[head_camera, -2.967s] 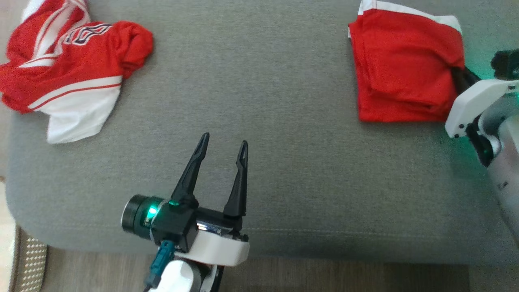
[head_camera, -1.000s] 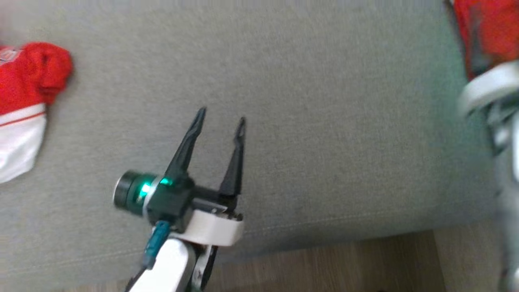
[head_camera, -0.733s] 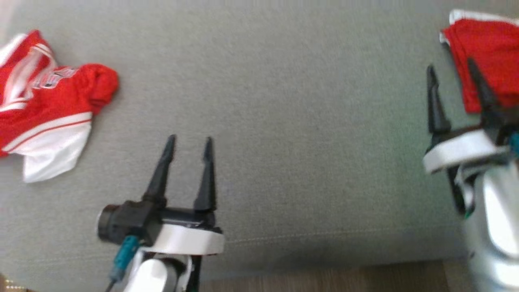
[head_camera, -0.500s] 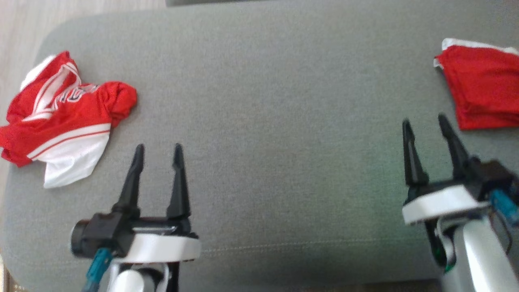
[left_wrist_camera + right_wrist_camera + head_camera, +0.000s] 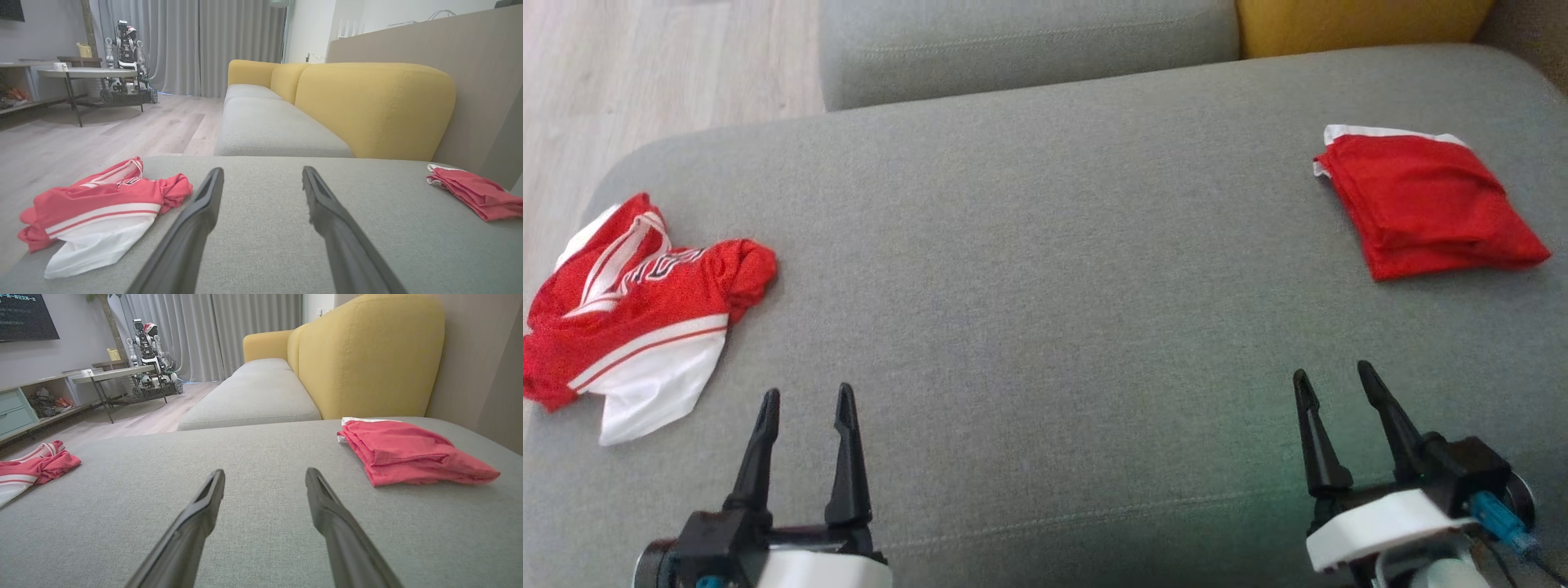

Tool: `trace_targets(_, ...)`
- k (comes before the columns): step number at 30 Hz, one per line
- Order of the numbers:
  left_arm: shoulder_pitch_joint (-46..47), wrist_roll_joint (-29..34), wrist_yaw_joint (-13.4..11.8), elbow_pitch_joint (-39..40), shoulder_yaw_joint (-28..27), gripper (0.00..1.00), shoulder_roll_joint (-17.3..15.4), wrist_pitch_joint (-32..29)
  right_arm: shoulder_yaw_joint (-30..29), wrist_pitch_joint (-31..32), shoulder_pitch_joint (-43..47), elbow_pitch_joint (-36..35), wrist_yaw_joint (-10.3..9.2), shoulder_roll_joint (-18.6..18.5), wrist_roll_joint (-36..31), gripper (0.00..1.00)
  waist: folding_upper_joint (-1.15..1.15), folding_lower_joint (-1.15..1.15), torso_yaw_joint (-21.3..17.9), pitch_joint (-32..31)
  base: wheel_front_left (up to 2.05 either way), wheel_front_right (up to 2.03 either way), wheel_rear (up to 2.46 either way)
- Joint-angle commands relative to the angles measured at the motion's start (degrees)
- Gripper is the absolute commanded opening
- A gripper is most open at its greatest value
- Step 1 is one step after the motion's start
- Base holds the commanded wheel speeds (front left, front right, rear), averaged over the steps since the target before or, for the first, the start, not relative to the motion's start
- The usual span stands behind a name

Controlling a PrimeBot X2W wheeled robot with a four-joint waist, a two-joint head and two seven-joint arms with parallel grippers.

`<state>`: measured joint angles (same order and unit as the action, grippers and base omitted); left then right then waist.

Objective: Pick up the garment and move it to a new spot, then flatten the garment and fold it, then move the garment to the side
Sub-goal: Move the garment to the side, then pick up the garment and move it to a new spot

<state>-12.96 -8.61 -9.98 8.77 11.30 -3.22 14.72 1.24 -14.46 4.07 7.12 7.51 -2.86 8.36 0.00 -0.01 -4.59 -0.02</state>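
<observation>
Red-and-white fabric: crumpled jersey (image 5: 645,318) at the left edge of the grey sofa seat (image 5: 1045,269), white hem toward the near side, dark lettering half hidden in the folds. Well apart from it, at the far right of the same seat: folded red garment (image 5: 1425,208), a neat stack with a white strip along its far edge. Left claw (image 5: 808,392) low at the near left, two dark fingers apart, gripping nothing, tips over the grey cloth just right of the white hem and not touching it. Right claw (image 5: 1331,371) at the near right, fingers likewise apart and holding nothing, nearer than the folded red garment and clear of it. Beyond the seat: a second grey cushion (image 5: 265,126), a yellow backrest (image 5: 376,106), pale wood floor (image 5: 645,65). Farther off in the left wrist view: a low table (image 5: 86,72), another robot (image 5: 126,45) behind it, grey curtains (image 5: 212,45).
</observation>
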Motion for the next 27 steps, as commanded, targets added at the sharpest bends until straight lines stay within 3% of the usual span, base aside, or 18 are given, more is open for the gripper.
trace_targets(1, 1.05, 1.01, 0.44, 1.34, -2.33, 1.00, 0.34, 0.28, 1.23, -0.53, -1.82, -2.01, -0.02, -0.04, -0.29, 1.00, 0.00, 0.01, -0.34, -0.45, 0.00, 0.00, 0.00)
trace_targets(27, 0.14, 1.76, -0.07, -1.41, -1.33, 1.00, 0.34, 0.28, -0.51, -0.53, -0.22, -2.61, -0.02, -0.02, -0.39, 1.00, 0.00, 0.01, 1.68, -2.08, 0.00, 0.00, 0.00)
